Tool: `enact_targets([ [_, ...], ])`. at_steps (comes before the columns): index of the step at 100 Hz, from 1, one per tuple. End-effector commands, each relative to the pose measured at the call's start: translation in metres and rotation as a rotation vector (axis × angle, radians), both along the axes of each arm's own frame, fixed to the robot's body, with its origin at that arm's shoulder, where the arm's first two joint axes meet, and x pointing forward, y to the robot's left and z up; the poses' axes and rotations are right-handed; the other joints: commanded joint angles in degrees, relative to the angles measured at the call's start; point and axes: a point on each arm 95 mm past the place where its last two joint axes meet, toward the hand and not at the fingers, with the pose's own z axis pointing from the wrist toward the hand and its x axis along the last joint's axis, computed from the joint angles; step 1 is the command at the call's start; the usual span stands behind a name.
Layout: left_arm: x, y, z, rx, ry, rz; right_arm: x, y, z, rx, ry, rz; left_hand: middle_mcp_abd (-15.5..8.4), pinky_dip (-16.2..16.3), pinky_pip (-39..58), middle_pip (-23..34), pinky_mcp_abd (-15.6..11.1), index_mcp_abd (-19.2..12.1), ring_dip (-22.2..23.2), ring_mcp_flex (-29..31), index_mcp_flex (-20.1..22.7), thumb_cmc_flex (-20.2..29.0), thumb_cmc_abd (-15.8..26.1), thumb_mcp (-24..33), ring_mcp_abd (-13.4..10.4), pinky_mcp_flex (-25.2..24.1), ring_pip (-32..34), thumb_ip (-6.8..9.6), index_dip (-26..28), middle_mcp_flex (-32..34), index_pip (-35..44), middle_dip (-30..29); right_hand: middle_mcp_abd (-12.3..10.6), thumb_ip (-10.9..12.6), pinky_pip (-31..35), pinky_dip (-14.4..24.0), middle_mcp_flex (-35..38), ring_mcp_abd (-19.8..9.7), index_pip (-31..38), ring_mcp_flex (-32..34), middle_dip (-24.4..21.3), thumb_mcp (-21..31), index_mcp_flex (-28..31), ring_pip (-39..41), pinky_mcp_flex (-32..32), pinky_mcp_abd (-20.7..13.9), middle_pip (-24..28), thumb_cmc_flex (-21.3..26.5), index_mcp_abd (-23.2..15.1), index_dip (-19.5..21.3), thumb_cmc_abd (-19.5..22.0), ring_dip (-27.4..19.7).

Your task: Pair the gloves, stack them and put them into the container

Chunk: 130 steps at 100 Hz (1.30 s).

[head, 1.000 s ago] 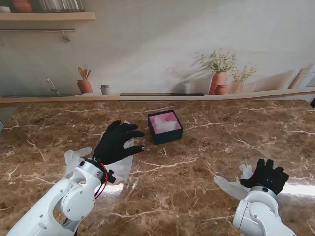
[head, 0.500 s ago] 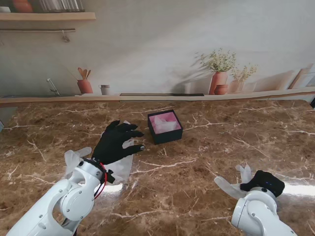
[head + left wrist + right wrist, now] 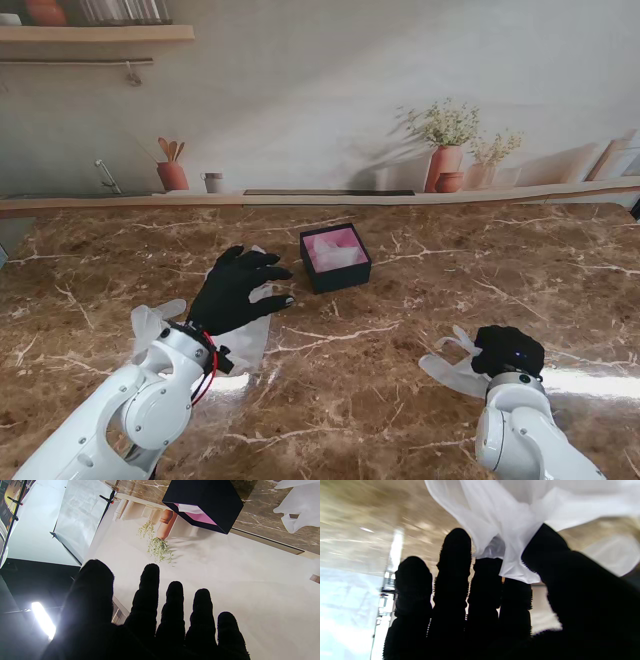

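Note:
A thin white glove lies on the marble at the near right, and my right hand is curled shut on its edge. The right wrist view shows the glove's film pinched between thumb and fingers. Another white glove lies flat at the near left. My left hand is spread open over that glove's far part; whether it touches is unclear. The black container, pink inside with something white in it, stands just right of that hand. In the left wrist view the container and a glove lie beyond my hand.
The brown marble table runs back to a wooden ledge against the wall backdrop. Bright light reflections fall on the table near both arms.
My right hand has curled from spread to shut on the right glove and shifted left and slightly farther from me, dragging the glove along. The left hand has not moved.

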Motion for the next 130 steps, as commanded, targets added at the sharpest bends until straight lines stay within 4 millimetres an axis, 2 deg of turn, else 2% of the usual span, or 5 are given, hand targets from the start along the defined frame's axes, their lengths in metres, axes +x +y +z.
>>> enact_targets([
  [1,-0.002,-0.002,-0.001,0.0,0.008,0.0,0.009,0.01,0.011,0.038,-0.034,0.022,-0.8,1.1,-2.2,-1.2,0.1,-1.1,-0.7,-1.9,-0.1,1.7,2.3,-1.5,-2.2,-0.9,-1.5,1.06,0.6,-1.7,0.4,-0.7,0.1,-2.0,3.5,1.2,2.7,0.5,2.0,3.4,-1.2,2.8,1.6,0.8,1.5,1.0,-0.7,0.8,-0.7,0.9,-0.6,-0.4],
  [55,-0.003,-0.005,-0.006,-0.051,0.096,-0.049,0.052,0.101,0.086,0.478,-0.4,0.355,0.9,3.7,-0.9,-2.1,2.3,4.8,-0.7,-4.7,-6.5,-0.9,-6.4,-4.2,-1.1,-2.1,-2.5,1.38,-2.7,-5.2,-6.2,-1.1,1.2,-3.5,5.1,1.0,4.6,1.2,2.6,4.6,-1.5,3.4,2.7,3.0,2.3,1.9,-0.6,1.5,0.5,-1.1,-1.5,0.7],
  [109,0.001,-0.043,-0.014,-0.032,0.181,-0.137,0.039,0.171,0.118,0.669,-0.495,0.561,1.5,8.6,-3.7,-2.5,4.7,7.3,0.2,-7.3,-13.3,-2.3,-14.4,-2.2,0.4,-3.1,-2.9,2.21,-4.3,-8.9,-10.1,-0.8,1.2,-3.7,5.4,0.7,4.7,1.1,3.2,4.7,-1.5,3.8,2.7,3.1,2.6,1.8,-0.4,1.5,0.5,-1.6,-1.9,0.8],
  [114,0.002,-0.046,-0.014,-0.046,0.16,-0.115,0.037,0.175,0.12,0.705,-0.498,0.563,1.6,13.5,-4.6,-2.2,4.9,7.2,1.5,-6.5,-13.8,-10.3,-19.1,18.4,0.6,-2.8,-2.7,-0.67,-3.6,-8.4,-9.5,-0.3,1.3,-3.7,5.5,0.7,4.8,1.2,3.3,4.9,-1.5,3.8,2.8,3.2,2.8,1.9,-0.3,1.5,0.6,-1.7,-2.0,0.8],
  [130,0.005,-0.05,-0.011,-0.086,0.106,-0.076,0.032,0.181,0.124,0.775,-0.491,0.564,-0.9,16.8,3.7,2.6,6.4,-0.7,5.5,2.3,-4.5,-6.6,-17.2,31.0,1.3,-2.4,2.1,-2.46,2.5,3.5,1.8,4.2,1.4,-3.7,5.8,0.6,5.0,1.3,3.4,5.2,-1.6,3.8,2.8,3.3,3.1,2.0,-0.3,1.6,0.9,-1.9,-2.0,0.8],
])
